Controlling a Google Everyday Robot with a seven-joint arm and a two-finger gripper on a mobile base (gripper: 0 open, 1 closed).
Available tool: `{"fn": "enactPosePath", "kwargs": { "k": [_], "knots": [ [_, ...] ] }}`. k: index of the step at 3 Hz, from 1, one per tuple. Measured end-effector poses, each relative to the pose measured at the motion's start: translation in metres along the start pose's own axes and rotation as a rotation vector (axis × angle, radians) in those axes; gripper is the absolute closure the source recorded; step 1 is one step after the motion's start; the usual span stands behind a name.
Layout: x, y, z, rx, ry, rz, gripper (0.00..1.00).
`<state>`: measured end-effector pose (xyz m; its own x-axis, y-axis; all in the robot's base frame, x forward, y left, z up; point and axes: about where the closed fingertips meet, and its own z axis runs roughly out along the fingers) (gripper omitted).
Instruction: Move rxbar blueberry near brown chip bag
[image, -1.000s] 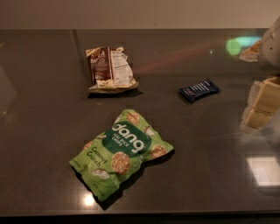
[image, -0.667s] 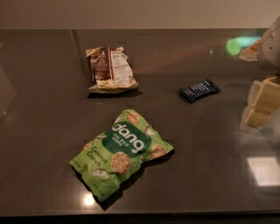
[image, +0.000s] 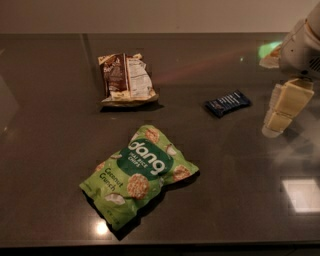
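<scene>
The rxbar blueberry (image: 228, 103), a small dark navy wrapper with pale lettering, lies flat on the dark table, right of centre. The brown chip bag (image: 126, 80), crinkled with a white label panel, lies at the back left, well apart from the bar. My gripper (image: 283, 109), pale cream, hangs at the right edge just right of the bar, well above the table and not touching it. It holds nothing that I can see.
A large bright green "dang" bag (image: 139, 173) lies in the front middle of the table (image: 50, 150). The table's far edge meets a pale wall at the top. Bright reflections show on the surface at the right.
My gripper has shifted slightly left, towards the bar. The bar and both bags have not moved.
</scene>
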<state>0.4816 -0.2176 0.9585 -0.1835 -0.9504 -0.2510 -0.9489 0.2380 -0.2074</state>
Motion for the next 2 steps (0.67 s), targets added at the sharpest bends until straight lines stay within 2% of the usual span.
{"fn": "enactPosePath", "kwargs": {
  "k": [1, 2],
  "knots": [
    [-0.001, -0.029, 0.023, -0.039, -0.039, -0.034, 0.0],
    [0.003, -0.056, 0.053, -0.082, -0.043, -0.074, 0.0]
  ]
}}
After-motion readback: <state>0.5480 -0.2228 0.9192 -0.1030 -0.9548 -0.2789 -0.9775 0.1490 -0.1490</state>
